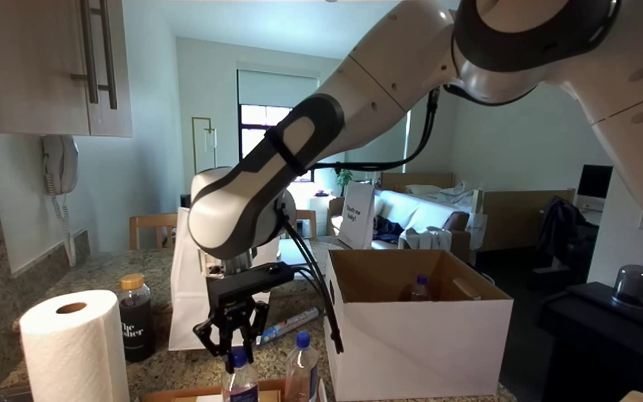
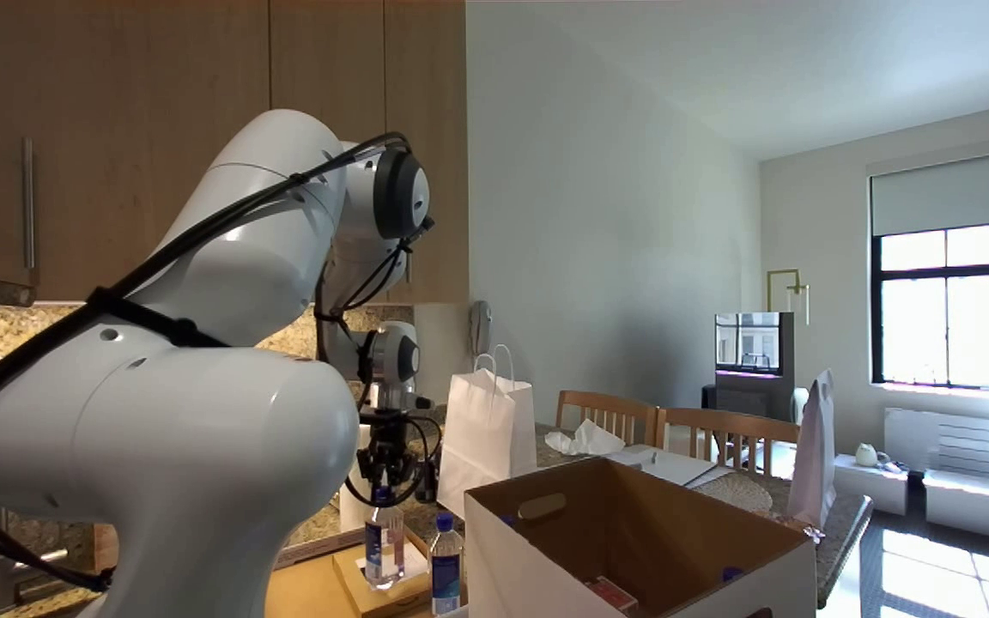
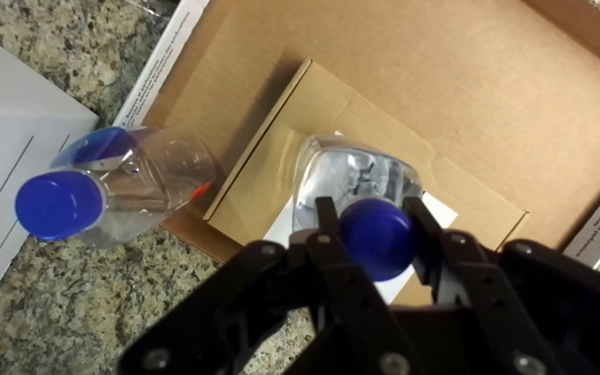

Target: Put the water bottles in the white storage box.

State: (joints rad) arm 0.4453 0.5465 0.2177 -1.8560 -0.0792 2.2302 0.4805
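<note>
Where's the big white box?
In an exterior view, the big white box stands right of centre on the counter, with an upright, blue-capped water bottle just to its left.

Speckled stone countertop (image 3: 138, 299), on it a white storage box (image 1: 422, 349), cardboard tray (image 3: 435, 67), white paper bag (image 2: 490, 425), orange-capped bottle (image 1: 137, 318)

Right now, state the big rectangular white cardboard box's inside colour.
Brown; the box's inside shows best in an exterior view.
</note>
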